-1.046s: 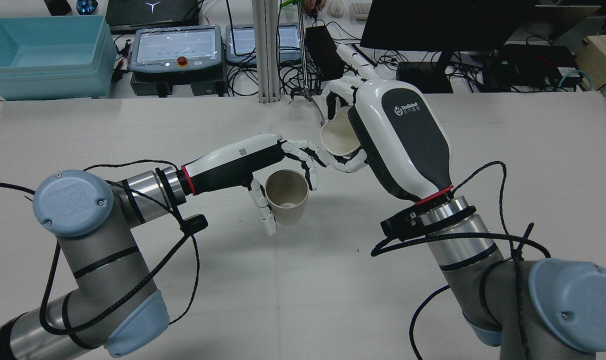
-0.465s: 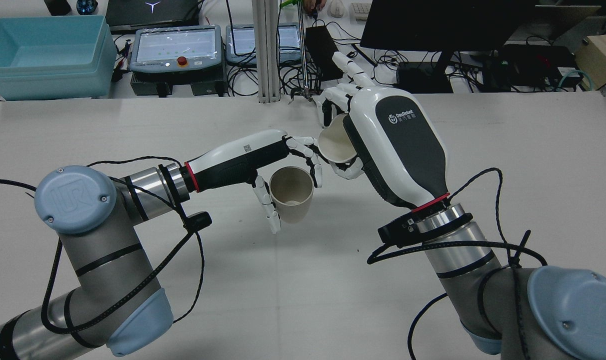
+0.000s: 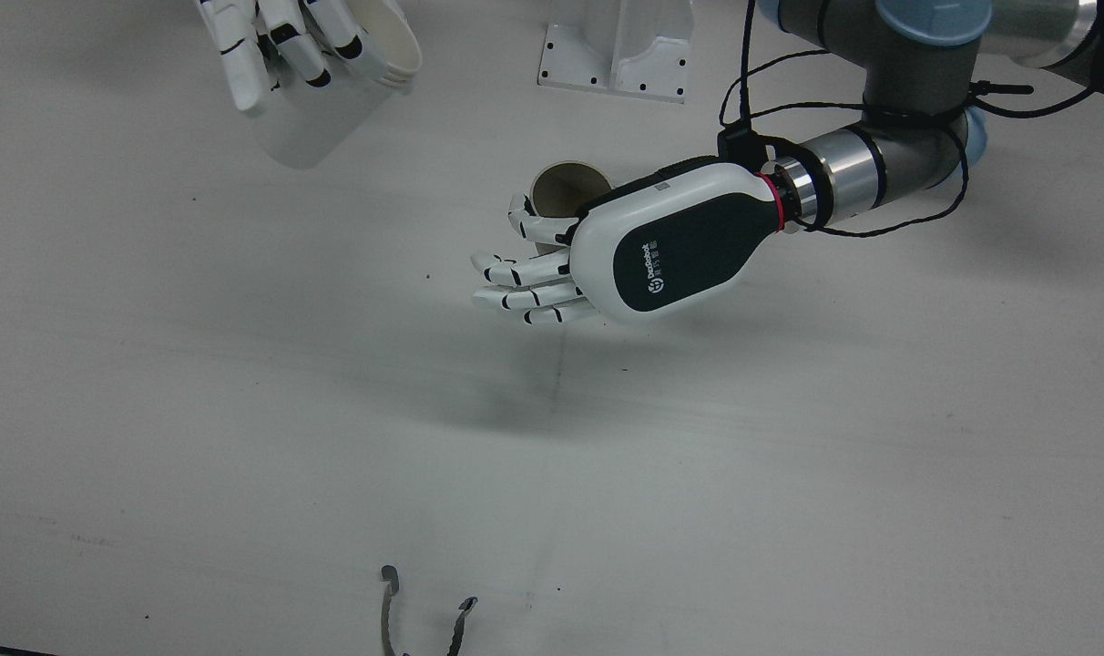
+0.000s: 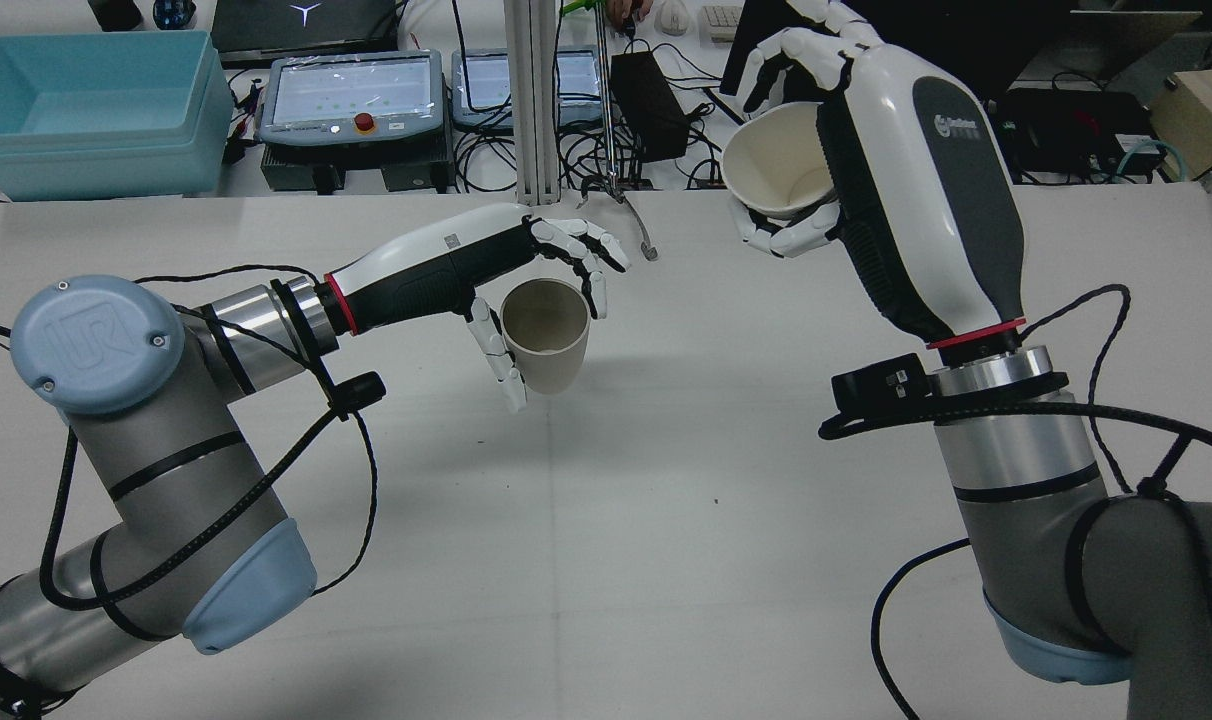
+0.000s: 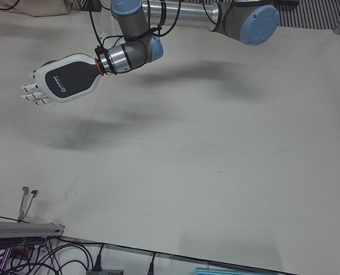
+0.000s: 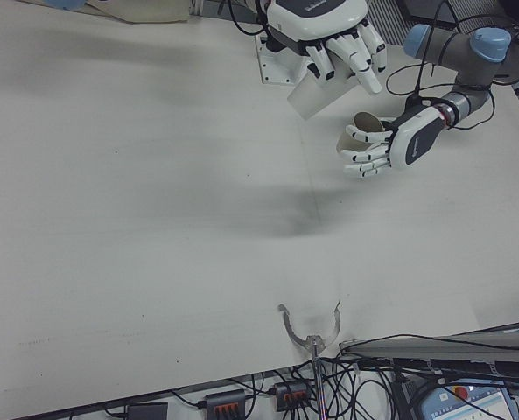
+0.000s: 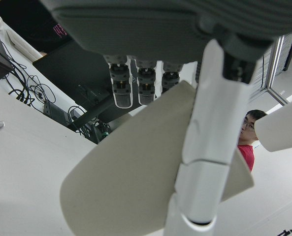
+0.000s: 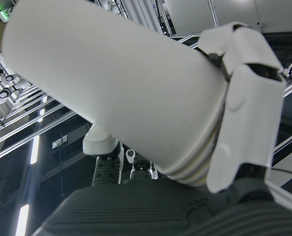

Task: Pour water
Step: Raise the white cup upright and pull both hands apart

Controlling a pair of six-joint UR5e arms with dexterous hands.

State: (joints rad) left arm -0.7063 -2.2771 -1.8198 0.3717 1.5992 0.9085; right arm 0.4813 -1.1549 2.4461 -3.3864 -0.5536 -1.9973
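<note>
Left hand (image 4: 526,290) clasping beige cup (image 4: 544,335), right hand (image 4: 866,150) gripping tilted white cup (image 4: 774,172), left-front view hides both cups

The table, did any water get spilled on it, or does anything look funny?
No spill shows on the table. The only tilted thing is the white cup in the right hand, held high with its mouth sideways. The beige cup in the left hand stands upright.

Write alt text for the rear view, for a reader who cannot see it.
Two robot arms over a white table each hold a paper cup. The left robot hand keeps a tan cup upright; the right robot hand holds a white cup higher, tipped sideways, apart from it. Monitors and cables sit behind.
</note>
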